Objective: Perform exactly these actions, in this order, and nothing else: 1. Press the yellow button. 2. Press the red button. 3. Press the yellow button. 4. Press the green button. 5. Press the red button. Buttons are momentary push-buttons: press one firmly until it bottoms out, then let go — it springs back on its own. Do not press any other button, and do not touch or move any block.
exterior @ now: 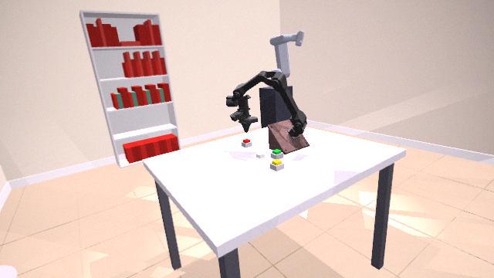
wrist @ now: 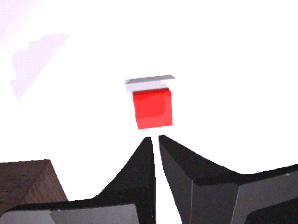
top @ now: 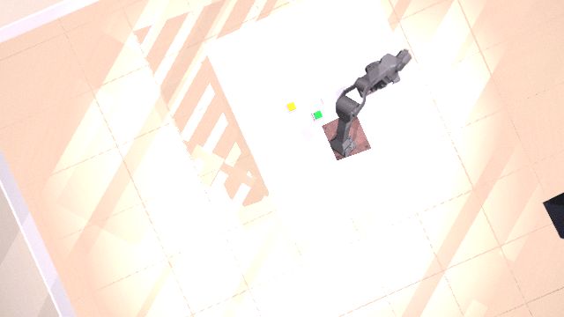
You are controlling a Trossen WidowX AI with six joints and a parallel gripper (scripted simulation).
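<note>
The red button [exterior: 246, 141] [wrist: 153, 109] sits on a light base at the table's far left in the exterior view; in the top view the arm hides almost all of it. My gripper [exterior: 247, 130] [wrist: 154, 141] is shut and empty. It points down above the red button with a visible gap, not touching it. The green button [top: 318, 114] [exterior: 276, 151] stands on its base near the arm's mount. The yellow button [top: 291, 106] [exterior: 276, 162] stands beside it, farther from the mount. Both caps stand raised.
A small white block [exterior: 260, 156] lies on the table [exterior: 216, 201] between the red and green buttons. The arm's brown wedge-shaped mount [top: 361, 141] [exterior: 285, 143] [wrist: 30, 182] is close to the green button. A bookshelf [exterior: 140, 133] and another, grey arm [exterior: 283, 58] stand beyond the table.
</note>
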